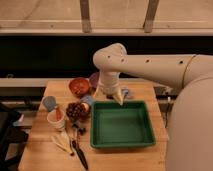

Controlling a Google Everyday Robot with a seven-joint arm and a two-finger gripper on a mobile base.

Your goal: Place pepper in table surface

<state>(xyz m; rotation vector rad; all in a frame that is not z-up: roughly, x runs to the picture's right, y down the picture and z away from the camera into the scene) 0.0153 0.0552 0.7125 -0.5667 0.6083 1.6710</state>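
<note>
The pepper shows as a small orange-red shape inside the white cup at the left of the table surface. My gripper hangs from the big white arm over the far rim of the green tray, well right of the cup. Its pale fingers point down and stand open with nothing between them.
A reddish-brown bowl and a purple bowl sit at the back. Dark grapes lie beside a small blue cup. Cutlery and a dark-handled knife lie at the front left. The robot's body fills the right side.
</note>
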